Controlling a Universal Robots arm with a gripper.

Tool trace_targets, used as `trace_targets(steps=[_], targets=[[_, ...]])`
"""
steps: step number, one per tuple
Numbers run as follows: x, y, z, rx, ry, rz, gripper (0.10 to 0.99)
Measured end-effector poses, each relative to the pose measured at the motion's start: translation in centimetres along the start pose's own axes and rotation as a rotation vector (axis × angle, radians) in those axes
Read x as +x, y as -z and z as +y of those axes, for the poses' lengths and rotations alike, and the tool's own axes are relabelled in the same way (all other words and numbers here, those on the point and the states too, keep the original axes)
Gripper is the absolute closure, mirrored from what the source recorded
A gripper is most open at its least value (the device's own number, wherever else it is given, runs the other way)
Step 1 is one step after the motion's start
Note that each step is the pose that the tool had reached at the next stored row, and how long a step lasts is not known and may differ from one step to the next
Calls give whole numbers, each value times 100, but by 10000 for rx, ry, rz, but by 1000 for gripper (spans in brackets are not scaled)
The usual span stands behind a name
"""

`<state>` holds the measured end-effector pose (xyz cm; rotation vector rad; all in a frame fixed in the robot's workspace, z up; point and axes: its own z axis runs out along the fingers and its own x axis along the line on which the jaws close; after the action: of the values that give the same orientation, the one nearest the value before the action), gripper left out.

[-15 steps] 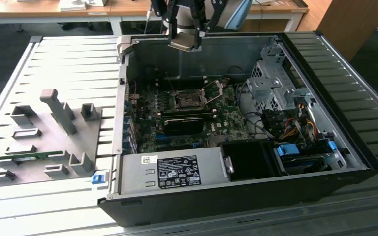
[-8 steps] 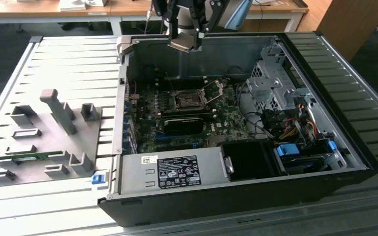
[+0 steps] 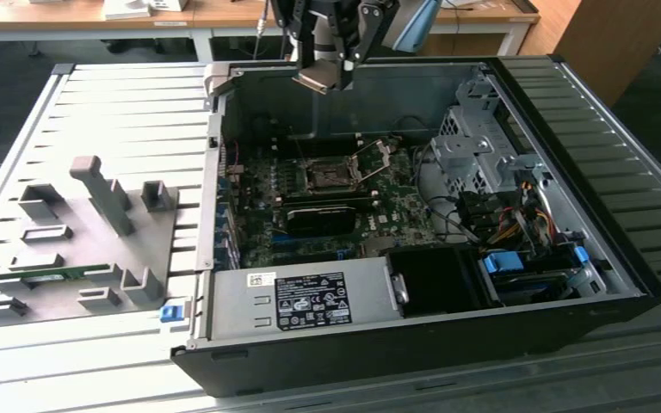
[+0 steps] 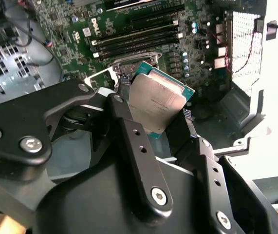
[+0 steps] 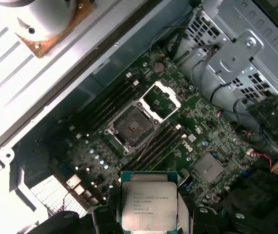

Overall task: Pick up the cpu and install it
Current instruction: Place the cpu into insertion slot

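- hand: black two-finger unit on the arm, closed on the cpu with its fingers wide apart. In the second wrist view one finger presses against each of two opposite edges of the chip.
- cpu: flat square chip with a silvery-grey metal top and a green border. It is clamped between the fingertips, projects beyond them and is held tilted.
- cpu, first wrist view: the metal top faces the camera, with a fingertip at either side.
- Position, exterior view: the hand and the cpu hang in the air over the far wall of the computer case, well above the motherboard and touching nothing.
- computer case: black tower lying on its side with the side panel off, resting on a slatted metal tabletop.
- motherboard: green board on the floor of the case, with dark memory slots beside the socket.
- socket: square and metal-framed, its dark centre exposed. The load frame is swung open just beside it. The cpu is well apart from the socket.
- power supply: grey labelled box at the near edge of the case.
- drive cage: perforated grey metal, at the exterior view's right inside the case.
- fixture: grey moulded holder on the tabletop, at the exterior view's left of the case.
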<state>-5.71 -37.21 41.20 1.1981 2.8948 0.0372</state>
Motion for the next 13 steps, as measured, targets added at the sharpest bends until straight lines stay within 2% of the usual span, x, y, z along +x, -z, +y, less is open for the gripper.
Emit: trace_targets(steps=[13], targets=[[3, -31, 2, -1, -2085, -53, 541]])
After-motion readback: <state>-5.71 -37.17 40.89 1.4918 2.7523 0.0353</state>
